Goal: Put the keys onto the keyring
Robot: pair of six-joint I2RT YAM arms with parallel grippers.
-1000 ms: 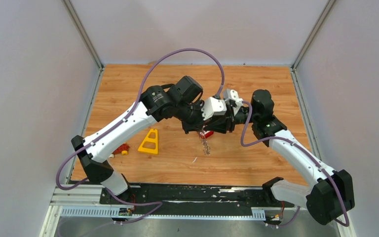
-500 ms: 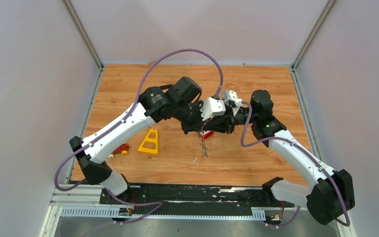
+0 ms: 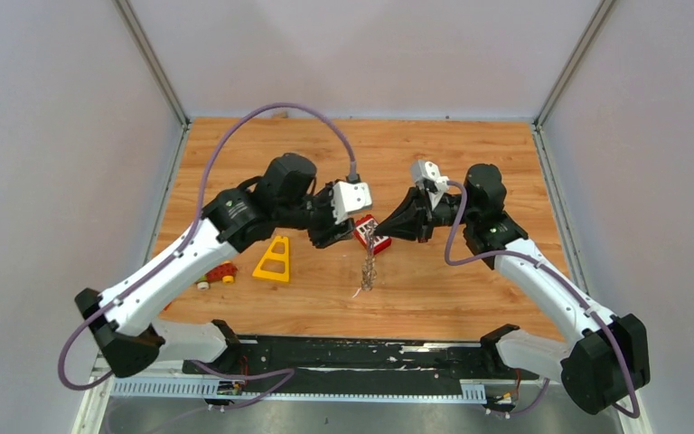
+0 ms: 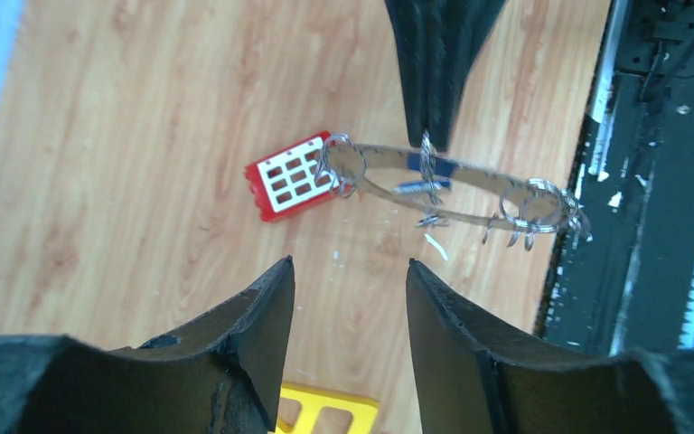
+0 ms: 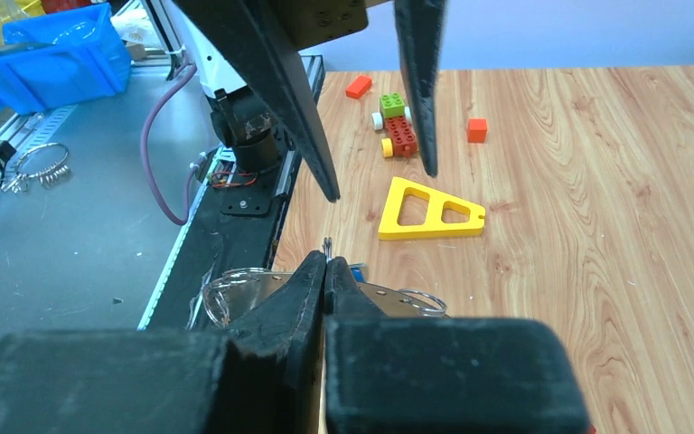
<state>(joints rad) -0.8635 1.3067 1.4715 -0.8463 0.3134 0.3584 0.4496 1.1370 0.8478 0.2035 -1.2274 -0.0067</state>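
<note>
Two hands are facing each other over the desk (image 3: 470, 163): the right hand (image 5: 327, 260) is pinching the keyring (image 4: 483, 174) by its rim, holding it off the wood so the band is hanging free for threading. The left hand (image 4: 348, 271) is hovering spread nearby, while the blue-headed key (image 4: 441, 165) is sitting at the pinch, seemingly threaded.

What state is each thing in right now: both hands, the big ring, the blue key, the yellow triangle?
keyring, hanging edge-on, pinched at its rim.
right hand, shut on the keyring.
left hand, open, empty, clear of the keyring.
blue-headed key, against the keyring at the right hand's tips; threaded or not, cannot tell.
red block, flat on the table below the keyring, not touching it.
yellow triangular frame, flat on the table.
</note>
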